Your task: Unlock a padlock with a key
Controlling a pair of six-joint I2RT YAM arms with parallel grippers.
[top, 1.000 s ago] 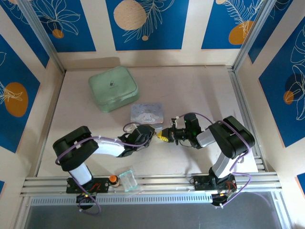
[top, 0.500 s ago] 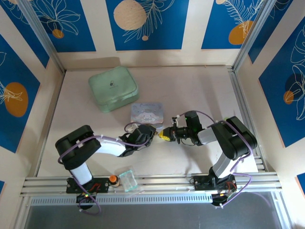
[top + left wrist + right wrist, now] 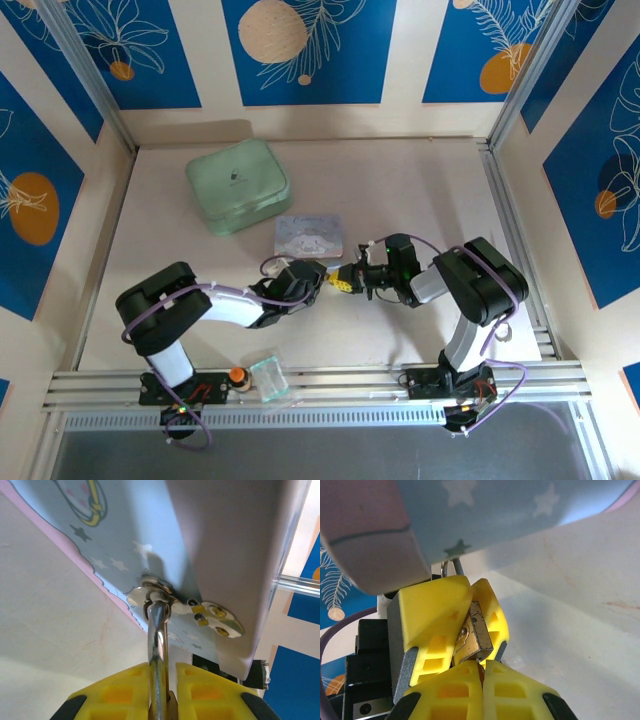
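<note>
Moved: right arm's elbow has swung in toward the middle, and the right fingers [image 3: 450,692] sit a touch closer to the left fingers [image 3: 120,690].
Left pair: clamped on the padlock [image 3: 472,637], one yellow pad on each side of its brass body.
Right pair: pressed together, tip to tip with the left pair, pinching the key [image 3: 480,666].
Key detail: barely seen, a thin sliver at the padlock's lower end.
Shackle [image 3: 158,640]: silver, threaded through the hasp ring [image 3: 150,587] of the pastel tin [image 3: 308,236].
Padlock's place: just beside the tin's near edge, mid-table [image 3: 400,190].
</note>
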